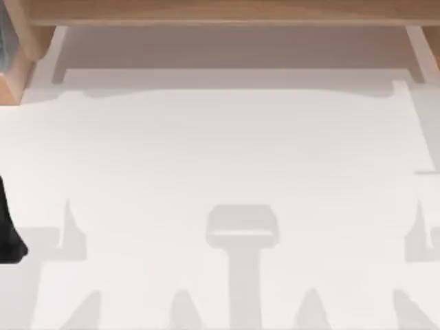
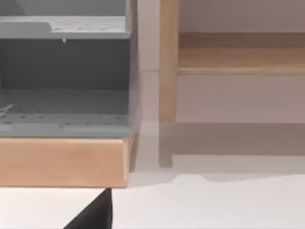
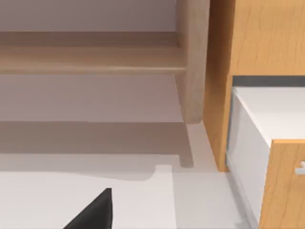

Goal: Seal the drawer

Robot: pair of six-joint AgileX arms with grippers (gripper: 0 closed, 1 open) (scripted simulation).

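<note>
My left arm (image 1: 9, 227) sits at the far left edge of the top view, a dark shape low on that side; I cannot tell how the left gripper (image 2: 93, 214) stands, as the left wrist view catches just a black wedge of it. Same for the right gripper (image 3: 93, 212), a black wedge in the right wrist view; state unreadable. The drawer (image 1: 227, 58) lies at the right of the right wrist view, its open side facing up, pulled out of the orange-wood cabinet right of the light wood frame (image 1: 227, 12) toward the arms. A thin white side wall bounds it on the left; its orange-wood front has a handle, and the table (image 1: 220, 165) spreads wide in front of the frame. A grey shelving unit (image 2: 64, 71) stands just left of the frame post.
</note>
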